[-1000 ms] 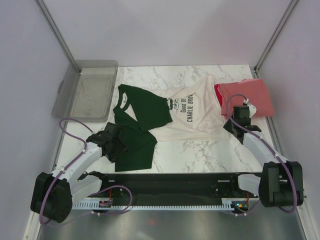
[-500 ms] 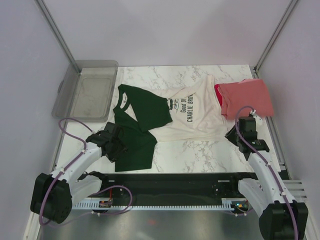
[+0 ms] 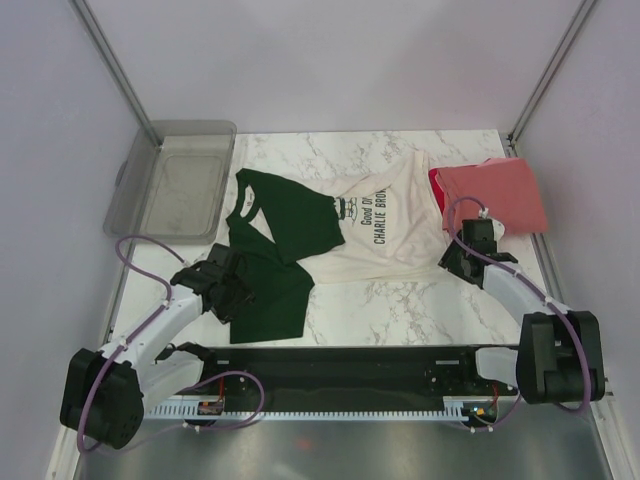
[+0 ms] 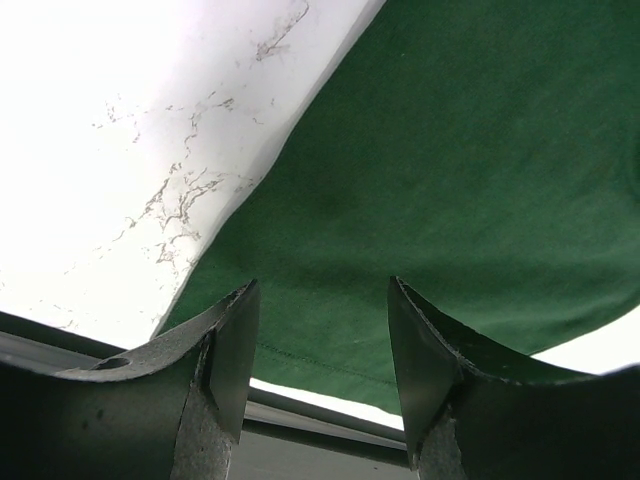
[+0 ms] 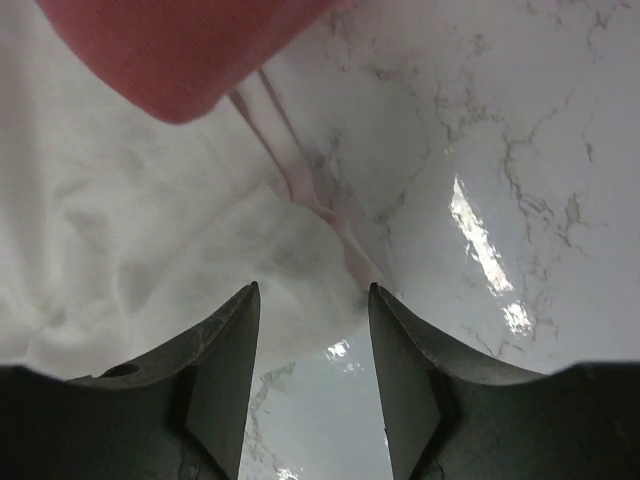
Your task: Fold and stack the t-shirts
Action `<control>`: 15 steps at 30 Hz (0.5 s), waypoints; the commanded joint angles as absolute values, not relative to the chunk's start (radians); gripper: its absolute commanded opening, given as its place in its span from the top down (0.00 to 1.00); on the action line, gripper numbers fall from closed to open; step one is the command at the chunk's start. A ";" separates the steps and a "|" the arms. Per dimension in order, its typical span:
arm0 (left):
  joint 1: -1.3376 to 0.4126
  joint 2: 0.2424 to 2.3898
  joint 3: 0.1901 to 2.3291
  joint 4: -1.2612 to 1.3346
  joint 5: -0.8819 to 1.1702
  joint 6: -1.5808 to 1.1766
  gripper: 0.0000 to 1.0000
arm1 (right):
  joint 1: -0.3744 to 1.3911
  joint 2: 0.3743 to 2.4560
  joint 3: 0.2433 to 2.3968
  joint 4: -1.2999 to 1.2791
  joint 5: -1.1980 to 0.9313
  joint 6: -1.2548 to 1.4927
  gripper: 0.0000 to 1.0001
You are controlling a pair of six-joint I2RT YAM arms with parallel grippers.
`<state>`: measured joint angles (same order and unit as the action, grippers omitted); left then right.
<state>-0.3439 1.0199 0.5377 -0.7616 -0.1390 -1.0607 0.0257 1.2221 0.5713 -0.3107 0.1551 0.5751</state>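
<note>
The right gripper (image 5: 312, 295) had its jaws apart with nothing between them, and its dark fingers (image 5: 225, 385) rose from 6 o'clock. The rumpled cream-white shirt (image 5: 120, 250) filled the view from 9 o'clock to the centre. The coral-red shirt (image 5: 180, 50) touched it at 11 o'clock. The marble table (image 5: 520, 150) lay bare and glossy from 1 to 5 o'clock.

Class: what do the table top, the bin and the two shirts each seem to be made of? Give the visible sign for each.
Table top: marble or a marble-look laminate, glossy; grey veins and bright glare.
Bin: clear grey plastic, smooth; the surface beneath shows through.
Cream shirt and coral shirt: soft matt knit cloth, probably cotton; they lie in folds and wrinkles.
</note>
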 commanded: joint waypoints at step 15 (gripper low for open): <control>-0.348 0.996 0.580 -0.767 -0.166 -1.008 0.40 | 0.023 1.385 0.647 -0.143 0.196 0.549 0.49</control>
